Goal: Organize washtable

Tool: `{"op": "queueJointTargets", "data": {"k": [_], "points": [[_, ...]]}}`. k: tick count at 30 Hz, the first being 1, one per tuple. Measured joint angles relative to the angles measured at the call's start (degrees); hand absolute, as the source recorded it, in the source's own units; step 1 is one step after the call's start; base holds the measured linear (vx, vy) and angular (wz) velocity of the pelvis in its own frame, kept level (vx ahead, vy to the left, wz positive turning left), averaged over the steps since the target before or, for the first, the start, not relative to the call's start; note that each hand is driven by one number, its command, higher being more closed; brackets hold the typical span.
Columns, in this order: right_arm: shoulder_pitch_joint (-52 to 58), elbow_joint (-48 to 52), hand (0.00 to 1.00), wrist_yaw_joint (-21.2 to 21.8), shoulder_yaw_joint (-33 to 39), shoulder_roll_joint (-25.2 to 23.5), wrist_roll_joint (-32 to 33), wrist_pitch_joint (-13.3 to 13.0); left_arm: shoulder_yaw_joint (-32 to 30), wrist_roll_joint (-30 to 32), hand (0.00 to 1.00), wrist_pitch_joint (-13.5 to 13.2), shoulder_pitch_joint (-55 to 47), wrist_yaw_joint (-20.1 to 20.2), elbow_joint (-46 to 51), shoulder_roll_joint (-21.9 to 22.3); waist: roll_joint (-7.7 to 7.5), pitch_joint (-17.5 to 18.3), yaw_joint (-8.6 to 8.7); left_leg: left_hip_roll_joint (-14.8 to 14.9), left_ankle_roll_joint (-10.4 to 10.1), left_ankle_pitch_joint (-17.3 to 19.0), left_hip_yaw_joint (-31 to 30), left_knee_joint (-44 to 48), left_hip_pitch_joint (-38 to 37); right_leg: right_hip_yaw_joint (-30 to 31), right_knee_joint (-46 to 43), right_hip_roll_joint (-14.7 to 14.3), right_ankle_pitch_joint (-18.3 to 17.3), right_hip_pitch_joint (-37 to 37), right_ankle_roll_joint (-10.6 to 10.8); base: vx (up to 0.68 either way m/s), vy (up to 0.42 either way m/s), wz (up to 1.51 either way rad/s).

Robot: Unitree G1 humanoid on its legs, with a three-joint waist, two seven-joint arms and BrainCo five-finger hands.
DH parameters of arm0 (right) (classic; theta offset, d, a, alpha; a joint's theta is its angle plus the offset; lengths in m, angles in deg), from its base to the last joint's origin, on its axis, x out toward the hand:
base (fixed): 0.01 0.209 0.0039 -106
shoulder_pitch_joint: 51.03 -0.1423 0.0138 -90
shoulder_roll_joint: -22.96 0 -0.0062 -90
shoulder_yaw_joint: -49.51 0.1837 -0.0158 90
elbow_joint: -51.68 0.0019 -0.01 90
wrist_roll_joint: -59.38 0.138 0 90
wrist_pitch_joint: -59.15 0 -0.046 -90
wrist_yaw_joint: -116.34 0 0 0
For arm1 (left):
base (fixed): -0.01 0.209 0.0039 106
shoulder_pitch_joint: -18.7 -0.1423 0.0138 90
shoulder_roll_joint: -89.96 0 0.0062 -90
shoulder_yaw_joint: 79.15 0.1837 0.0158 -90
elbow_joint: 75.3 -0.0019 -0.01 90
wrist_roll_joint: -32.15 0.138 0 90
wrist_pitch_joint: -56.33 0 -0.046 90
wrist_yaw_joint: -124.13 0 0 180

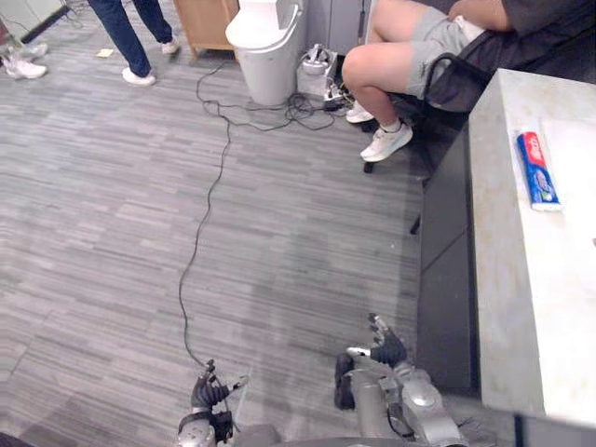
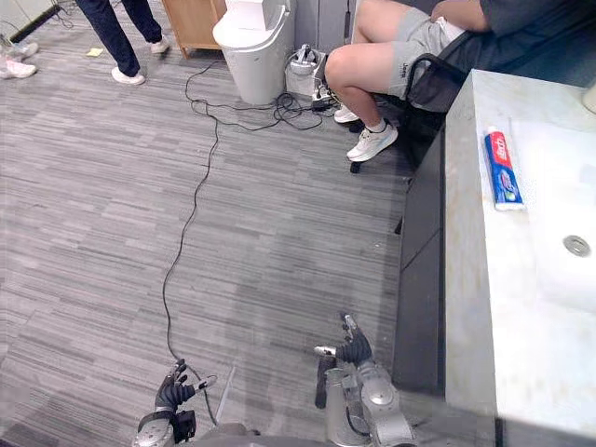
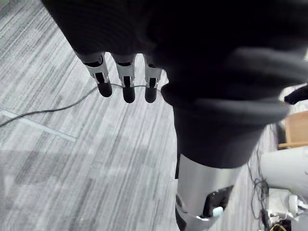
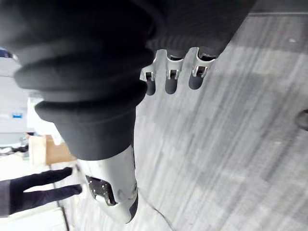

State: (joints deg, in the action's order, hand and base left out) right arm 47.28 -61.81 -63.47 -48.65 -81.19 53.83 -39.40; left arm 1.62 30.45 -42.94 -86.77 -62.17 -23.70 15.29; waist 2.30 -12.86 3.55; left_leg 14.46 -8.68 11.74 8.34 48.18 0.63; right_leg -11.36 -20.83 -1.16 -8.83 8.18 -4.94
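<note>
A red, white and blue toothpaste tube [image 1: 538,169] lies flat at 2 o'clock on the pale marble washtable [image 1: 507,307]. At 6 o'clock hang the left hand [image 1: 209,392] and right hand [image 1: 384,346], fingers relaxed, both empty.

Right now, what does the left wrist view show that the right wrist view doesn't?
The left wrist view has the left hand, fingers relaxed and holding nothing, and a white bin. The right wrist view has the right hand, also open and holding nothing, and a person's legs in dark trousers. Both share the grey striped floor and a wooden cabinet.
</note>
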Motion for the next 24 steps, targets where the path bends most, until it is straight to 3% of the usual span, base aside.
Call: {"op": "queueJointTargets", "data": {"k": [1,3,5,6,8,10,11,12,13,14,15,16,17,18,19,20,21,23,24], "points": [[0.1,0.9,0.00,0.0,-0.3,-0.3,0.0,-0.1,0.1,0.0,0.00,0.0,-0.4,0.0,0.3,0.4,-0.11,0.0,-0.32,0.9,0.2,0.1,0.6,3.9,1.2,0.8,0.6,-0.7,-0.5,-1.8,-0.4,0.50,-0.112,-0.93],[0.0,2.4,0.00,-0.6,0.2,-1.7,-0.1,-0.1,0.3,0.0,0.00,0.0,-0.1,0.0,1.9,1.1,-1.61,0.4,-1.26,1.4,3.3,2.0,3.5,8.1,7.4,4.7,4.6,-1.1,-1.9,-7.4,-1.8,0.51,-0.077,-0.81],[0.8,2.4,0.00,-1.0,0.6,-1.9,-0.1,0.0,0.4,0.0,0.00,0.0,0.0,0.0,3.6,1.2,-2.46,0.7,-1.59,0.0,4.9,2.9,4.3,2.2,11.5,7.5,7.4,-0.7,-2.0,-10.8,-1.2,0.44,0.020,-0.72],[1.4,2.4,0.00,-1.3,1.1,-1.9,-0.2,0.1,0.8,0.1,0.00,0.0,-0.1,0.1,4.2,1.2,-2.71,0.5,-1.73,-2.5,5.1,3.1,2.5,-3.9,13.6,9.6,8.7,-0.2,-2.4,-13.0,-0.7,0.45,0.083,-0.81],[3.0,2.3,0.00,-1.3,1.6,-1.7,-0.3,0.1,1.9,0.1,0.00,0.0,0.0,0.1,4.7,1.2,-2.97,0.5,-3.15,-7.1,4.0,2.3,-3.7,-15.9,15.8,13.8,9.9,1.2,-3.5,-15.0,0.4,0.40,0.157,-1.05],[3.9,2.3,0.00,-1.3,1.6,-1.4,-0.3,0.1,2.6,0.1,0.00,0.0,-0.4,0.0,5.5,1.2,-2.97,0.6,-3.46,-9.6,1.4,0.4,-8.9,-25.1,17.5,17.8,10.0,2.2,-5.4,-16.4,2.4,0.44,0.276,-1.19],[4.4,2.3,0.00,-1.3,1.6,-1.3,-0.3,0.1,3.0,0.1,0.00,-0.1,-0.7,-0.1,6.0,1.3,-2.55,0.9,-3.71,-9.5,0.2,-0.4,-10.4,-28.6,17.8,20.0,9.7,2.2,-6.7,-16.8,3.3,0.56,0.433,-1.41],[5.1,2.4,0.00,-1.3,1.6,-1.2,-0.3,0.1,3.7,0.1,0.00,-0.1,-1.4,-0.2,6.5,1.6,-1.96,1.6,-4.47,-8.6,0.3,-0.9,-11.2,-29.7,17.7,22.6,9.0,1.8,-8.5,-17.2,4.3,0.48,0.411,-1.66],[5.9,2.0,0.00,-1.2,1.7,-1.3,-0.3,0.2,4.2,0.1,0.00,-0.1,-2.0,-0.2,6.6,1.7,-2.35,2.7,-4.94,-8.4,2.1,-5.7,-10.0,-25.6,17.5,26.6,7.3,2.2,-11.0,-17.6,5.5,0.50,0.440,-1.67],[7.0,2.0,0.00,-1.1,1.5,-1.8,-0.3,0.2,4.1,0.1,0.00,-0.1,-2.1,-0.1,7.0,0.9,-4.17,3.7,-4.71,-8.6,3.6,-6.1,-8.1,-23.0,17.6,28.1,6.0,3.5,-11.4,-17.4,5.8,0.48,0.425,-1.67],[7.6,2.0,0.00,-1.1,1.1,-3.0,-0.5,0.2,4.0,0.1,0.00,-0.1,-1.9,-0.2,7.2,-0.5,-6.21,5.2,-4.63,-8.7,5.0,-4.2,-4.4,-21.7,17.1,28.2,3.2,5.2,-11.1,-15.3,6.1,0.45,0.398,-1.20],[7.9,2.0,0.00,-1.0,1.2,-3.5,-0.6,0.2,4.0,0.1,0.00,-0.1,-1.6,-0.2,7.4,-1.0,-7.45,5.9,-4.47,-8.6,5.9,-3.8,-2.5,-22.0,16.4,27.5,1.3,5.9,-10.4,-13.8,7.1,0.42,0.349,-1.32],[7.9,1.7,0.00,-0.8,1.5,-3.5,-0.6,0.2,4.1,0.1,0.00,0.0,-0.6,-0.2,7.5,-1.5,-9.01,6.4,-4.34,-8.4,6.8,-3.3,0.9,-23.4,13.8,23.4,-3.2,7.7,-8.7,-11.3,10.3,0.44,0.358,-1.50],[7.0,0.1,0.00,-0.8,3.2,-3.6,-0.6,0.0,4.8,0.2,0.00,0.1,0.5,-0.2,7.3,-1.5,-9.58,6.4,-4.30,-8.6,7.2,-3.0,5.3,-27.4,8.4,13.4,-8.2,11.5,-8.5,-8.5,10.6,0.40,0.344,-1.36],[6.7,-0.4,0.00,-0.8,3.5,-3.7,-0.6,0.0,5.0,0.2,0.00,0.0,0.7,-0.2,7.3,-1.5,-9.47,6.3,-4.27,-8.6,7.2,-3.0,6.3,-28.4,7.2,11.1,-8.9,12.1,-8.6,-8.2,10.5,0.30,0.276,-1.43],[5.4,-2.8,0.00,-0.8,4.8,-3.7,-0.7,0.0,5.2,0.2,0.00,0.0,1.2,-0.1,7.3,-1.5,-8.57,6.2,-4.04,-8.6,7.3,-3.1,9.9,-32.4,2.6,1.7,-10.7,14.0,-9.2,-7.0,9.5,0.21,0.253,-1.35],[4.0,-5.4,0.00,-0.8,5.5,-3.6,-0.7,0.0,4.4,0.2,0.00,-0.1,2.0,-0.2,6.3,-1.8,-7.44,6.2,-3.41,-8.2,7.5,-3.2,13.5,-35.3,-1.2,-5.0,-10.0,13.5,-9.5,-5.9,9.0,0.19,0.231,-1.44],[1.3,-9.3,0.00,-0.8,5.9,-3.2,-0.8,0.0,2.8,0.3,0.00,0.0,3.1,-0.2,4.3,-2.6,-6.14,6.0,-2.52,-7.3,7.6,-3.3,18.4,-37.8,-3.9,-11.4,-7.3,10.8,-9.2,-3.1,8.5,0.18,0.180,-1.43],[-0.5,-11.5,0.00,-0.9,6.8,-3.0,-0.8,0.1,1.9,0.2,0.00,0.1,4.3,-0.2,2.6,-3.2,-5.18,5.4,-2.41,-6.5,7.6,-3.2,21.6,-38.7,-5.2,-19.2,-5.5,9.9,-7.9,-1.1,6.2,0.14,0.112,-1.47]]}}
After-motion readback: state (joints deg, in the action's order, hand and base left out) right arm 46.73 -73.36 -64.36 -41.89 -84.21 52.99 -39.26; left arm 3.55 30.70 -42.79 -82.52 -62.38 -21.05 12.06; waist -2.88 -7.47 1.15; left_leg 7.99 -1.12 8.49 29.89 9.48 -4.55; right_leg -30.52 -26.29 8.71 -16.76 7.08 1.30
